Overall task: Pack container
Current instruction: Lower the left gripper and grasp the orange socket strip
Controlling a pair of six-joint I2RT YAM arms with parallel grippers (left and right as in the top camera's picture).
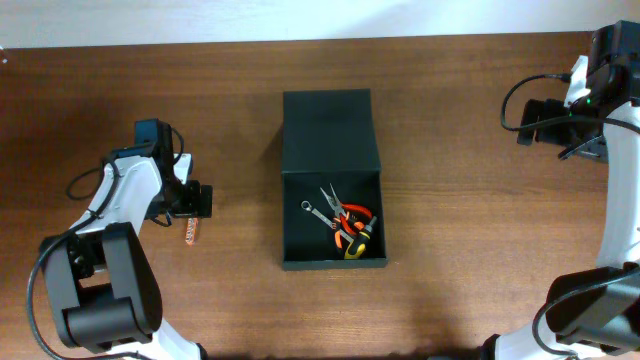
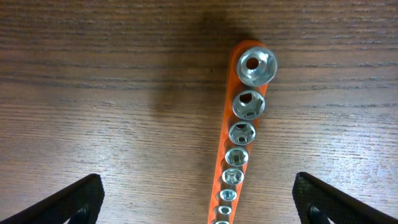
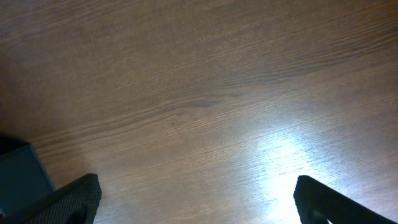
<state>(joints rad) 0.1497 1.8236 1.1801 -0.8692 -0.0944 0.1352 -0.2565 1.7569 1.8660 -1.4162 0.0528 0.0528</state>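
One container (image 1: 300, 245) stood open at the centre of the tabletop (image 1: 460, 280). It held one wrench (image 1: 313, 212), orange-handled pliers (image 1: 350, 214) and one yellow-black tool (image 1: 363, 238). The left gripper (image 2: 196, 183), jaws apart, hovered over one orange rail (image 2: 232, 82) carrying at least seven sockets (image 2: 256, 67). The right gripper (image 3: 196, 186), jaws apart, held nothing.

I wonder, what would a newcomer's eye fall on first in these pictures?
Likely the dark container, lying open at the centre of the overhead view with orange-handled tools inside it. Next, the orange socket rail with its row of shiny sockets, lying on the wooden table directly beneath the open left end effector.
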